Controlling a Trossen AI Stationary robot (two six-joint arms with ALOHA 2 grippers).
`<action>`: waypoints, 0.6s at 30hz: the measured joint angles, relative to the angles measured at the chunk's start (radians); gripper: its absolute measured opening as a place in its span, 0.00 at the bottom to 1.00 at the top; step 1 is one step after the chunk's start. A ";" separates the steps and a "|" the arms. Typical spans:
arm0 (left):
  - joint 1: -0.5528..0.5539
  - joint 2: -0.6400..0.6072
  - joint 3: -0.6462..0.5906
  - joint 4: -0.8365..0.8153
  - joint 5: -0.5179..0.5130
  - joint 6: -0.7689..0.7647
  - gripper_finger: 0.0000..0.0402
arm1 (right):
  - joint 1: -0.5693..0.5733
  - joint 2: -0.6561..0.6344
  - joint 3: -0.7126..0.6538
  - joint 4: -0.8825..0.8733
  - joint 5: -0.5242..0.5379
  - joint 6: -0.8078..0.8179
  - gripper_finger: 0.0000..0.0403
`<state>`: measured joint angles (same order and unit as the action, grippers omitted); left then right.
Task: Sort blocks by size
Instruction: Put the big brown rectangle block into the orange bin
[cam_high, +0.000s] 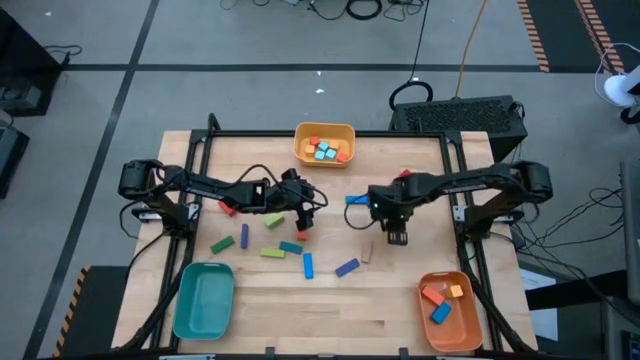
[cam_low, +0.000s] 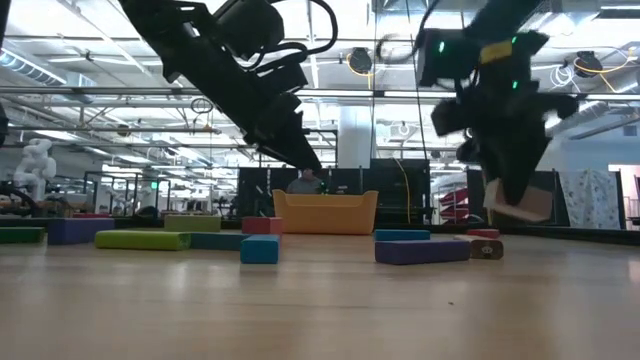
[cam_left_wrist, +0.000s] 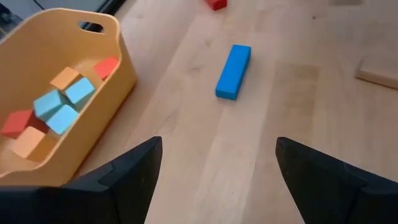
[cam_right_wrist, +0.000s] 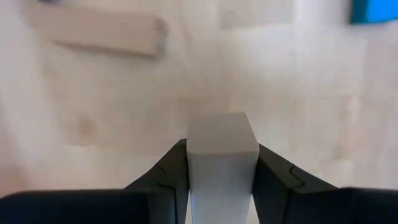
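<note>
My right gripper (cam_right_wrist: 222, 171) pinches a tan block (cam_right_wrist: 222, 149) above the table's three o'clock side (cam_high: 420, 300), left gripper (cam_left_wrist: 214, 168) spread.

Wooden table (cam_high: 330, 310), light planks, black frame rails along the left and right edges. Three plastic trays sit on it: yellow tray (cam_high: 300, 140) at the far edge, centre; teal tray (cam_high: 203, 300) at the near-left corner; orange tray (cam_high: 447, 312) at the near-right corner. The yellow tray has a cut-out handle slot in its end wall.

Off the table, behind its far-right corner: black box (cam_high: 460, 115) on the floor, yellow cable (cam_high: 470, 45) running away from it. Grey floor beyond the table, dark seam lines, black cables bunched at the far side.

Level view past the table: open hall, ceiling strip lights, a person (cam_low: 305, 182) behind the yellow tray.
</note>
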<state>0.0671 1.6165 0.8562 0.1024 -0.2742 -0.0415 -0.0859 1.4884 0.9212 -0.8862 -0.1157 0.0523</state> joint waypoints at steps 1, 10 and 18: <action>0.001 0.000 0.000 0.002 -0.006 0.005 0.78 | 0.020 -0.011 0.004 0.001 -0.003 0.044 0.28; 0.030 0.000 0.000 0.034 -0.012 0.022 0.78 | 0.218 -0.095 0.009 -0.014 -0.059 0.498 0.29; 0.060 0.000 0.000 0.087 -0.012 0.031 0.78 | 0.438 -0.159 0.009 -0.008 -0.126 0.820 0.28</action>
<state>0.1274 1.6161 0.8562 0.1898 -0.2859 -0.0103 0.3524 1.3294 0.9302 -0.8940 -0.2413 0.8727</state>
